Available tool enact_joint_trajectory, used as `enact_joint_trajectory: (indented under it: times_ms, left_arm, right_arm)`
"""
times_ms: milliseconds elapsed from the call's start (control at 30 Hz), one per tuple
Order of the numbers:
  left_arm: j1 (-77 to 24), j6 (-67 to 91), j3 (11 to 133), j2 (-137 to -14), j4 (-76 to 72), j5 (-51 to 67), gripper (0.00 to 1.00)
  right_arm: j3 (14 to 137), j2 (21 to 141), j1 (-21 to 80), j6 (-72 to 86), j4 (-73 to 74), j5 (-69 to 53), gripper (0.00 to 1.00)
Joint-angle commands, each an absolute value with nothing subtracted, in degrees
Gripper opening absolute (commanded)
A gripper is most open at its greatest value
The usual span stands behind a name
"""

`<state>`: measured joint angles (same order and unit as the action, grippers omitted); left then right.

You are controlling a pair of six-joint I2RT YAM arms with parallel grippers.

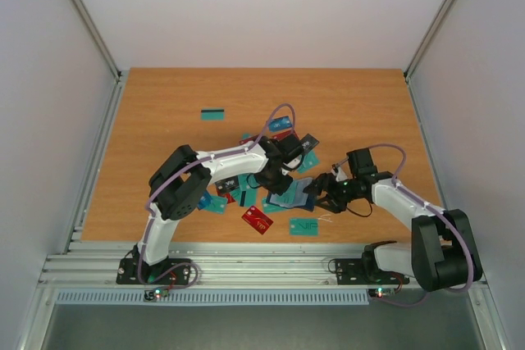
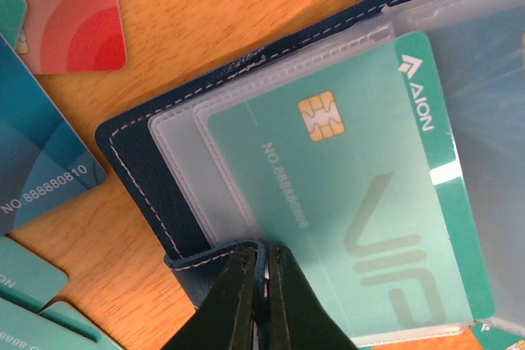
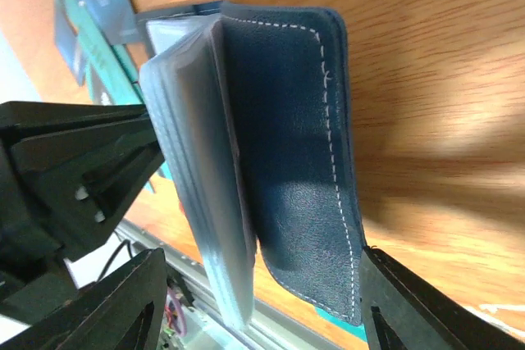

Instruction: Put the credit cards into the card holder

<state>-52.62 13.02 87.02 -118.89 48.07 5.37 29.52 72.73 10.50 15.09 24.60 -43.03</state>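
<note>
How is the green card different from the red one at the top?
The green card is tucked in the clear sleeves of the card holder; the red card lies bare on the table. The green card shows a gold chip; the red card shows curved stripes and only part of its gold chip. Both are thin with rounded corners.

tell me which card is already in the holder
The teal-green card marked VIP, slid into a clear sleeve of the dark blue holder. The red card and blue card beside it lie loose on the table.
</note>
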Motion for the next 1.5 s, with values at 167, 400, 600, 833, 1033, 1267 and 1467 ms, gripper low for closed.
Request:
enact_joint_trajectory:
  times_ms: [167,400,600,833,1033,1267,1467]
  left_arm:
    - [-53.3,12.0,88.8,-121.1,47.1,8.9,0.00]
    - [-53.3,11.7,89.2,-121.1,47.7,8.4,0.00]
    - [-52.6,12.1,89.8,-120.3,48.6,8.6,0.00]
    - [-50.2,13.9,88.7,-117.0,48.8,12.3,0.00]
    - [-49.3,13.9,87.9,-117.0,48.1,15.2,0.00]
    - [-48.8,13.8,88.0,-117.0,47.2,17.8,0.00]
    - [-47.6,14.9,89.8,-117.5,45.9,24.2,0.00]
  right_arm:
    - [30.8,70.9,10.7,17.1,19.4,-49.2,0.63]
    - [31.5,70.8,10.7,17.8,18.6,-50.2,0.62]
    - [31.3,72.8,10.8,19.0,15.9,-51.1,0.61]
    - [33.3,74.2,11.0,20.2,14.5,-51.6,0.60]
    - [34.4,75.5,11.9,22.0,12.2,-51.8,0.60]
    - [34.9,76.8,12.8,23.4,10.0,-51.6,0.60]
    - [35.1,76.8,12.9,24.2,8.8,-51.4,0.60]
